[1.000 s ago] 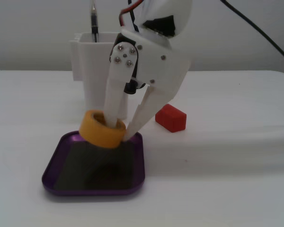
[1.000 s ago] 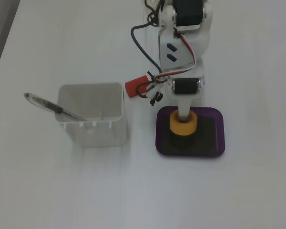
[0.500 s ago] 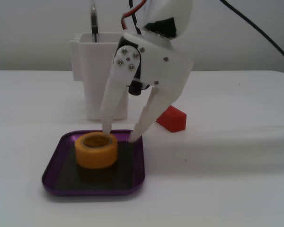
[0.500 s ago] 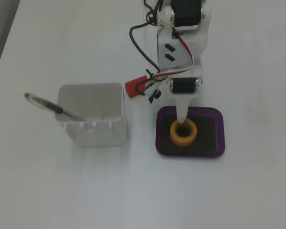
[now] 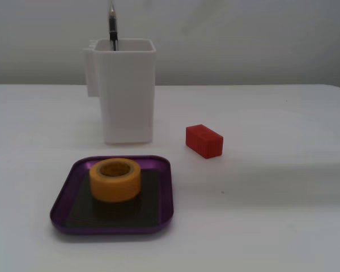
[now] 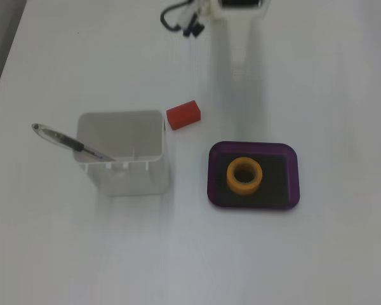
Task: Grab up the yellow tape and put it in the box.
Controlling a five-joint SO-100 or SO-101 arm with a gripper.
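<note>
The yellow tape (image 5: 115, 179) (image 6: 244, 176) lies flat, core up, inside the box in both fixed views. The box (image 5: 68, 218) (image 6: 292, 166) is a shallow purple tray with a dark bottom on the white table. The tape sits near the tray's middle, slightly toward the tall white container. The gripper, part open above the table, and its cable show only at the top edge of one fixed view.
A tall white square container (image 5: 124, 90) (image 6: 122, 155) holds a pen (image 5: 112, 25) (image 6: 70, 143) beside the tray. A red block (image 5: 204, 141) (image 6: 183, 115) lies on the table between the container and the gripper.
</note>
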